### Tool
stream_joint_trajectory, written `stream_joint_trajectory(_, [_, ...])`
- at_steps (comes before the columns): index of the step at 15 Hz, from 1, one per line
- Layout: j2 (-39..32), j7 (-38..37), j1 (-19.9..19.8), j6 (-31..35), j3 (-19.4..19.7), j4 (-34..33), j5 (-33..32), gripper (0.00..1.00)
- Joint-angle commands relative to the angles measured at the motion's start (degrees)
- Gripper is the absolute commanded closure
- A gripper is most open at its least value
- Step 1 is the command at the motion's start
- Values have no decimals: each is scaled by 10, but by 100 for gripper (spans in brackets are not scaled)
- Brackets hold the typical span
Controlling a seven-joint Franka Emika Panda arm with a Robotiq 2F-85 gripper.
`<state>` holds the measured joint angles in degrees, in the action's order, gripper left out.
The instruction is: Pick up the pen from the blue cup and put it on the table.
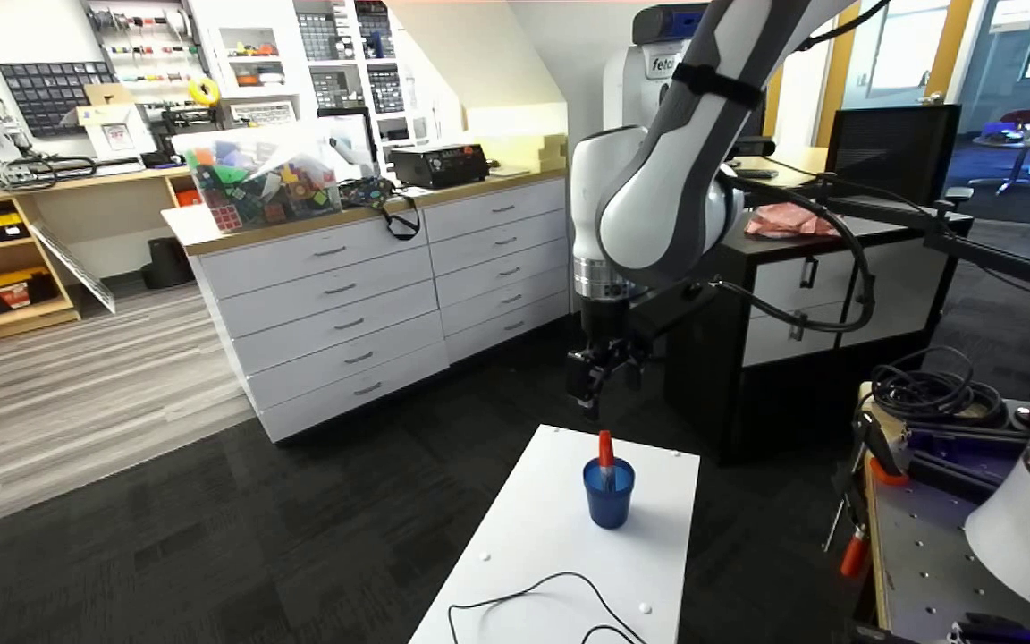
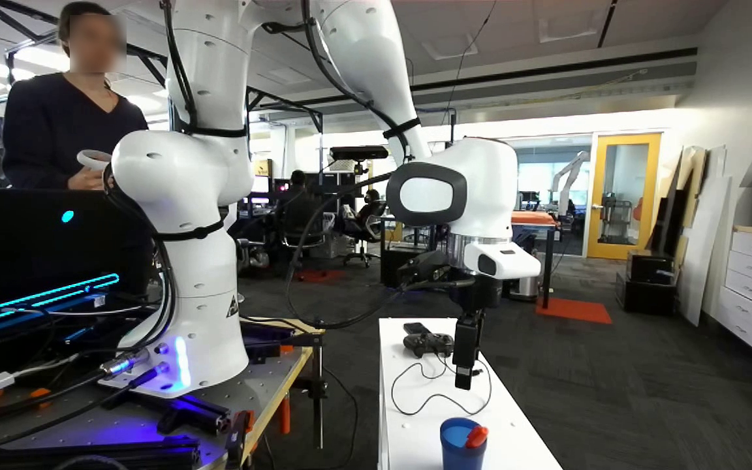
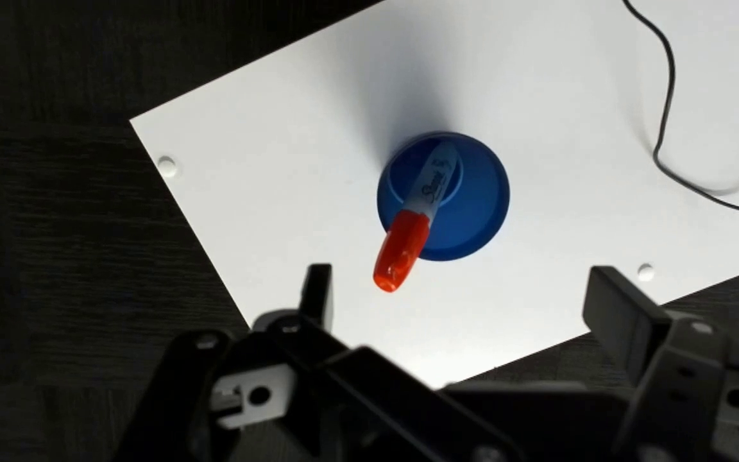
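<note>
The pen, a marker with a red cap, leans in the blue cup with its cap sticking out over the rim. The pen and the cup also show in an exterior view. The cup is cut off by the bottom edge in an exterior view, where the pen's red cap shows. The cup stands upright near one end of the white table. My gripper is open and empty, above the cup and pen, touching neither. The red cap points toward the space between its fingers.
A black cable runs over the table. A game controller and a dark object lie at the table's far end. A white-drawered counter, a black cabinet and the robot's bench stand around.
</note>
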<state>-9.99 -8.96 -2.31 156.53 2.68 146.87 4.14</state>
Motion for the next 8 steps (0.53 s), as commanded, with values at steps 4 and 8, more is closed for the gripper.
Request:
stream_joint_trajectory(4, [-54, 35, -12, 10, -1, -29, 22, 0])
stream_joint_trajectory(8, [-79, 53, -18, 12, -4, -41, 24, 0])
